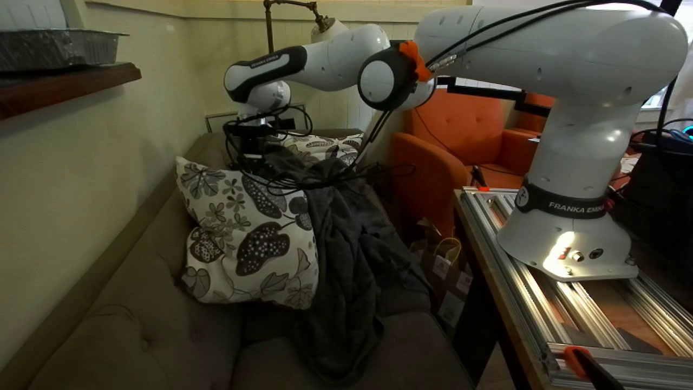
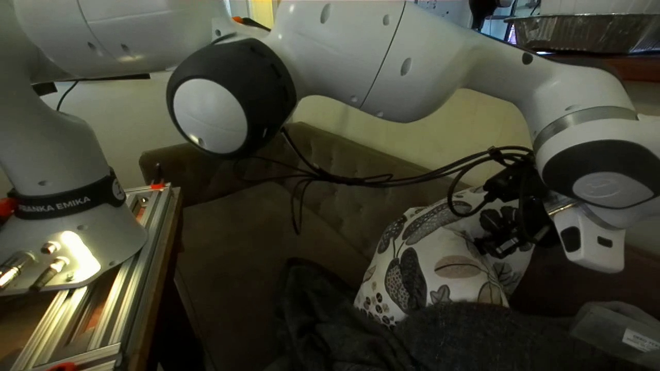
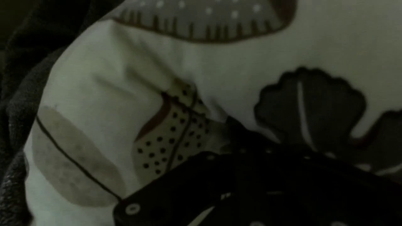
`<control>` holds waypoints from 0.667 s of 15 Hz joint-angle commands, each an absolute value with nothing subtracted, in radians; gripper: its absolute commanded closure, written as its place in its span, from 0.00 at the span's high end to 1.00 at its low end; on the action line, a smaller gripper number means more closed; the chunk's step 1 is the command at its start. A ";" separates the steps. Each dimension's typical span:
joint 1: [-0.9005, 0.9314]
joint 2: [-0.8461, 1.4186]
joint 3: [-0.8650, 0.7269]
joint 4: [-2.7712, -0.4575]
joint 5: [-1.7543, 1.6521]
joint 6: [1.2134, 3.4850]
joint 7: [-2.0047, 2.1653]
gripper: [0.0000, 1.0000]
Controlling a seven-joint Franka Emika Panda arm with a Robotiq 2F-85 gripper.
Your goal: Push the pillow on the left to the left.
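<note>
One brown tufted fabric sofa (image 2: 247, 237) | against its back leaned one large square cream floral cloth pillow (image 1: 252, 238) | on it also lay one similarly printed cushion (image 1: 327, 145), one draped dark-grey blanket (image 1: 346, 260) | above its seat one black gripper (image 3: 234, 128), fingertips together, pressed into the pillow; whether they pinched cloth could not be told

In an exterior view, the large square cream-white cushion with brown-black floral print (image 1: 260, 238) hides the tips of the black two-finger gripper (image 3: 230, 125); the wrist view is dark, but its jaws stand together. There the cushion runs out at the left edge. A second, brown-printed white cushion (image 1: 325, 145) is partly hidden behind the dark grey draped blanket (image 1: 346, 238). The silver foil tray (image 1: 81, 49) is cut by the frame's edge in both exterior views, and the white label (image 2: 641, 340) on the clear plastic packet (image 2: 598, 330) is too blurred for reading.
</note>
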State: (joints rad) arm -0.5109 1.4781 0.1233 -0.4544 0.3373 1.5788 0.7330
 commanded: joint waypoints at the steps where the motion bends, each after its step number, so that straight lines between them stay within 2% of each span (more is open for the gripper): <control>1: -0.493 1.465 0.190 -0.474 0.424 1.509 0.736 0.00; 10: -0.408 1.459 0.219 -0.473 0.434 1.389 0.679 0.00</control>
State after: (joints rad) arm -0.4510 1.4710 0.1916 -0.4543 0.3838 1.4236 0.6909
